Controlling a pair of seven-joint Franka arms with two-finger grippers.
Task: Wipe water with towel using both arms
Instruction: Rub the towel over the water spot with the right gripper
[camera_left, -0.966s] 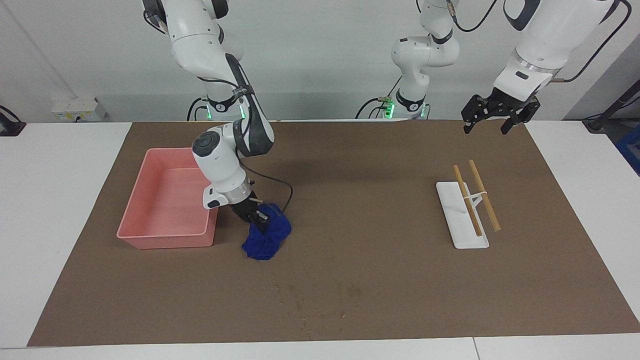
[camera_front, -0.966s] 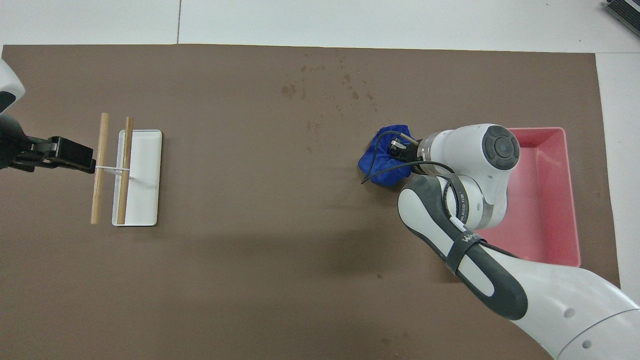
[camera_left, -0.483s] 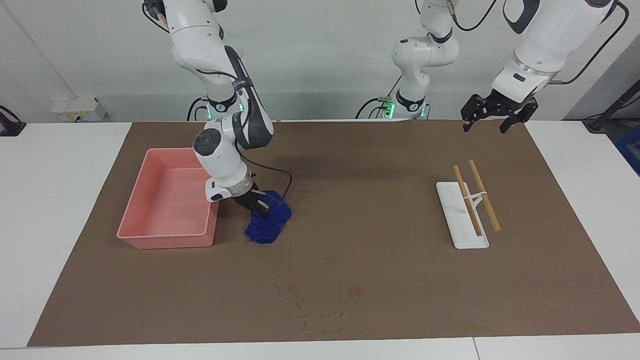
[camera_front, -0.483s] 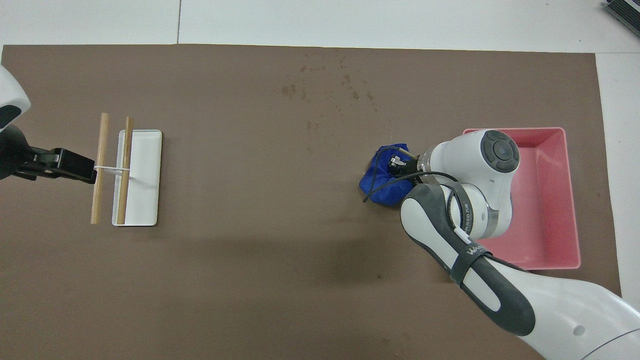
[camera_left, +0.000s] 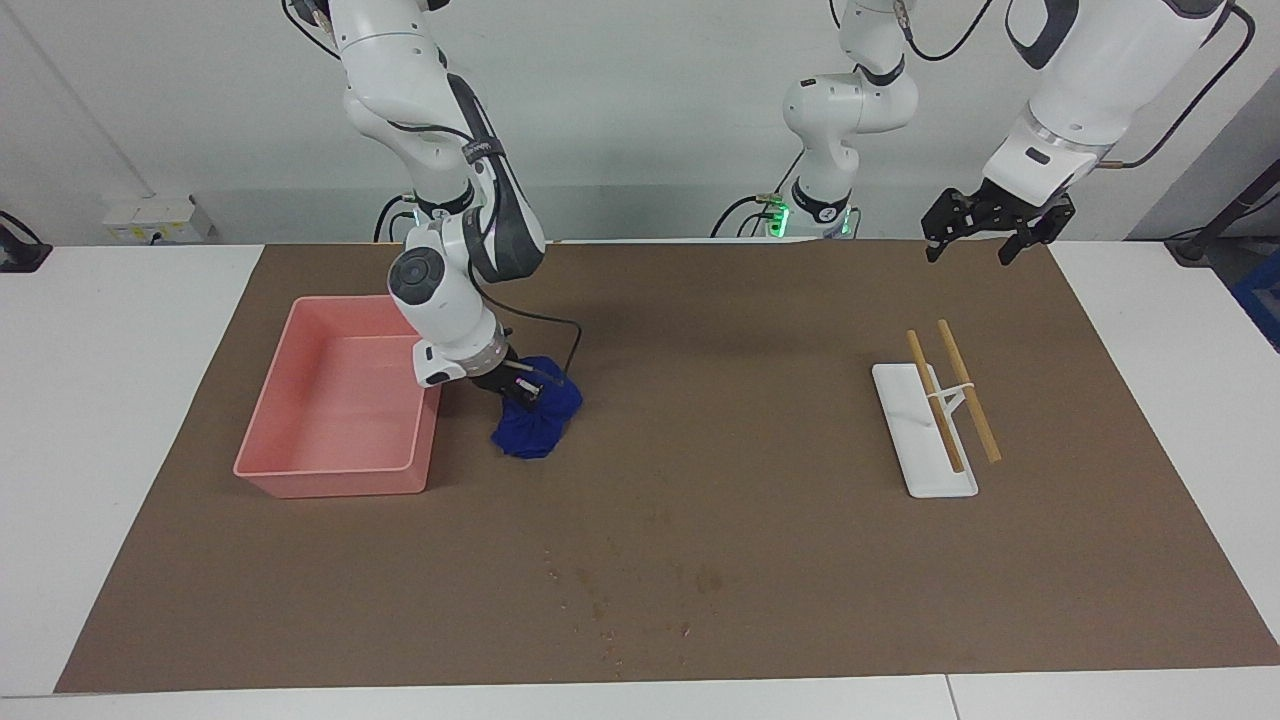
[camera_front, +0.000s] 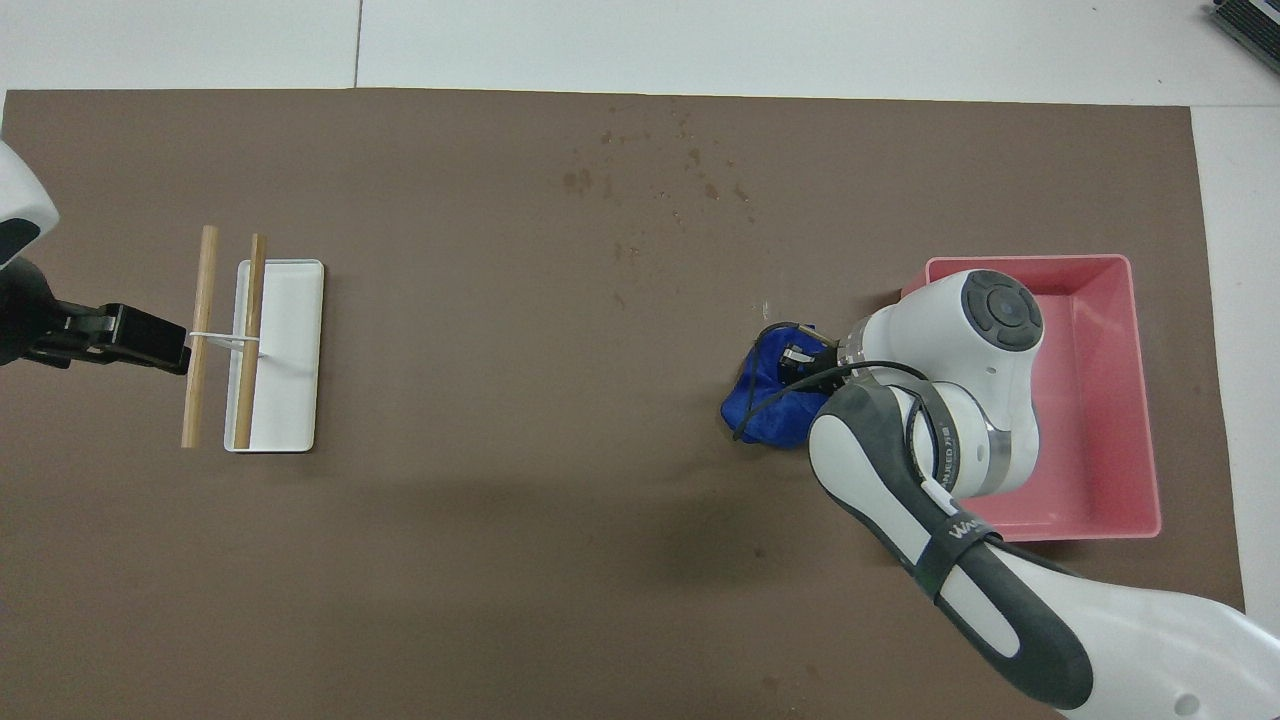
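The royal-blue towel (camera_left: 538, 422) is bunched up on the brown mat beside the pink tray (camera_left: 330, 482), toward the right arm's end of the table. My right gripper (camera_left: 516, 388) is shut on the towel's top, tilted down over it. In the overhead view the towel (camera_front: 762, 405) shows beside the right gripper (camera_front: 796, 360), partly hidden by the wrist. Dark water spots (camera_left: 620, 600) (camera_front: 650, 180) lie farther from the robots than the towel. My left gripper (camera_left: 985, 240) waits open and empty, raised over the white rack; its tip shows in the overhead view (camera_front: 125, 335).
A white rack (camera_left: 925, 445) (camera_front: 290, 350) with two wooden sticks (camera_left: 950, 395) lies toward the left arm's end. The pink tray (camera_front: 1140, 400) holds nothing that I can see. White table surrounds the mat.
My right gripper has pulled the towel toward the robots, away from the water spots, alongside the tray. The left gripper has barely moved.
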